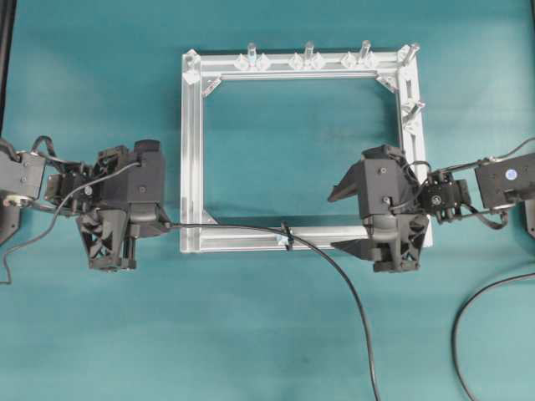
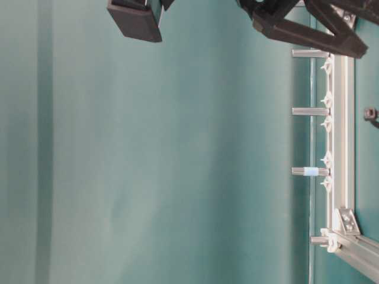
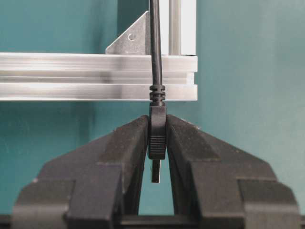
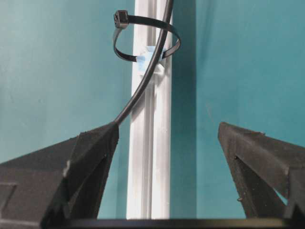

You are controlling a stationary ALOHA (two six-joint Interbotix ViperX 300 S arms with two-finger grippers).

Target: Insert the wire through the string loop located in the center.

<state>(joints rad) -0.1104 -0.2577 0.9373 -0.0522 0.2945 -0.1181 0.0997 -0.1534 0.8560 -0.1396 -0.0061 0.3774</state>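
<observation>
On the left, the left gripper (image 1: pixel 117 251) is pinching the plug (image 3: pixel 157 136) at the end of the wire (image 1: pixel 226 225). Its two black fingers (image 3: pixel 126 143) are squeezing the plug from both sides, and the little metal tip is poking out between them. The gripper is sitting just off the left corner of the metal frame (image 1: pixel 191 150).

Moving along, the wire is running from the plug across the bottom bar of the frame. Near the middle of that bar, the zip-tie loop (image 1: pixel 287 236) is standing up on its small bluish-white base. From above and from the right arm's camera, the wire is looking like it is already going through the loop (image 4: pixel 145 40). After the loop, the wire is curving down and away toward the bottom edge of the teal table (image 1: pixel 251 334).

On the right, the right gripper (image 1: pixel 393 251) is waiting with its jaws wide open, holding nothing. It is hanging over the right end of the same bar, looking toward the loop.

I think the threading part is nearly done. Next, the left arm probably needs to be pulling the wire gently and straight, so the loop is not bending or tipping over.
</observation>
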